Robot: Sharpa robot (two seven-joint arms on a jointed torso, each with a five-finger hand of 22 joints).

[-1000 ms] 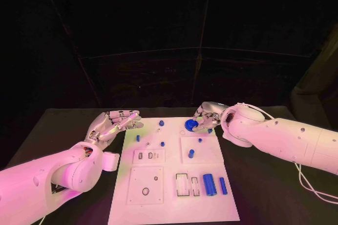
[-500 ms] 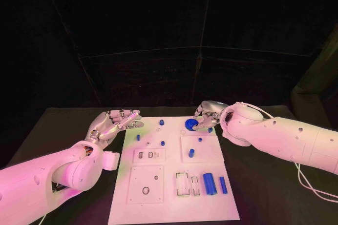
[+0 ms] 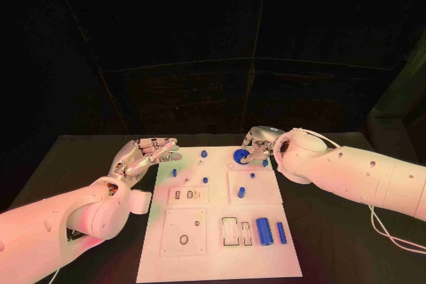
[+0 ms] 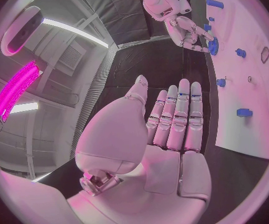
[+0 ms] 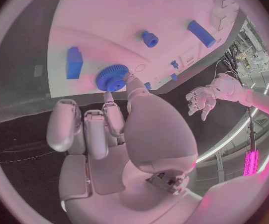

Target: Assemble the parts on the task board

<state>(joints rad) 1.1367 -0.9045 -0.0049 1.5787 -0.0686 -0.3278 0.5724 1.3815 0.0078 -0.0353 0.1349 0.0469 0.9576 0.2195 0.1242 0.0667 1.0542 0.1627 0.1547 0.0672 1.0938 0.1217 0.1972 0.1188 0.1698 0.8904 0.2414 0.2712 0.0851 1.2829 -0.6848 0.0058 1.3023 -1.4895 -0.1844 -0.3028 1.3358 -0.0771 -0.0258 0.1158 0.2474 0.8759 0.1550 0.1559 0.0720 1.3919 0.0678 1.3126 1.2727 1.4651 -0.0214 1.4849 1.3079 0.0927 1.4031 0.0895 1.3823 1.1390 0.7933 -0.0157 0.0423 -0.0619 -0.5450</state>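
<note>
Lying flat along the middle of the black table (image 3: 80, 154), the white task board (image 3: 213, 259) carries every blue part on its surface. Item one: a blue toothed gear (image 3: 241, 154) at the board's far right corner, seen in the right wrist view (image 5: 112, 77) resting on the board face. The right hand (image 3: 260, 143) sits at this gear, thumb and fingertips touching its rim; whether it actually grips the gear or merely rests against it cannot be told. Item two: a small blue block (image 5: 74, 62) just beside the gear, toward the board's right edge. Item three: a short blue peg (image 3: 203, 154) near the far edge, left of the gear. Item four: further small blue pegs (image 3: 205, 180) scattered across the far half. Item five: an upright blue piece (image 3: 241, 193) on the raised square plate right of centre. Item six: a large blue cylinder (image 3: 263, 230) lying in the near right area, with a slimmer blue bar (image 3: 281, 233) just beside it, both next to outlined rectangular slots. The left hand (image 3: 142, 156) hangs off the board's far left corner, palm showing, fingers straight and side by side, holding nothing (image 4: 171, 129).
</note>
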